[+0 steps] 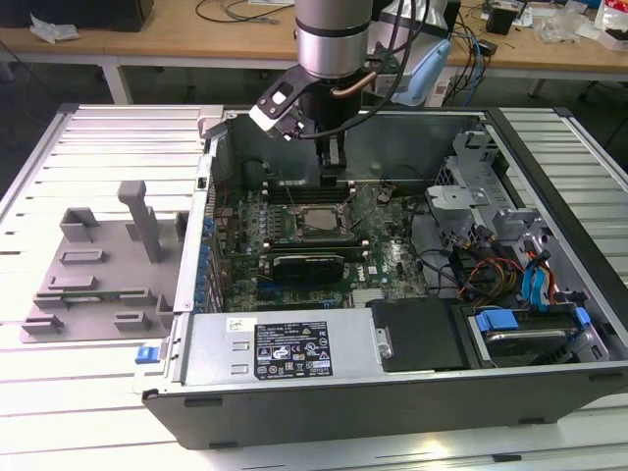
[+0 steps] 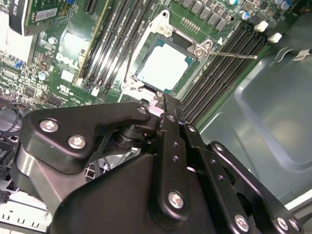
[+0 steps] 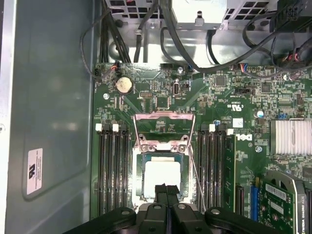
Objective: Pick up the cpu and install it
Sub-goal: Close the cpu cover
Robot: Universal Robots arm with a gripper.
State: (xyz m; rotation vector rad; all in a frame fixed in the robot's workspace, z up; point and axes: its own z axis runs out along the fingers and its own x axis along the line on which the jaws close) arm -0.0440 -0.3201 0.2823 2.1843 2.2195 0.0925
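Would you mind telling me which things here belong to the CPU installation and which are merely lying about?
Belonging: cpu, lying in the socket; gripper above it.
Lying about: grey fixture tray; power supply; coin battery; memory slots.

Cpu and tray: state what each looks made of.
Cpu: pale silvery top plate with a soft sheen, likely metal. Tray: flat matte grey with moulded upright blocks, probably plastic.
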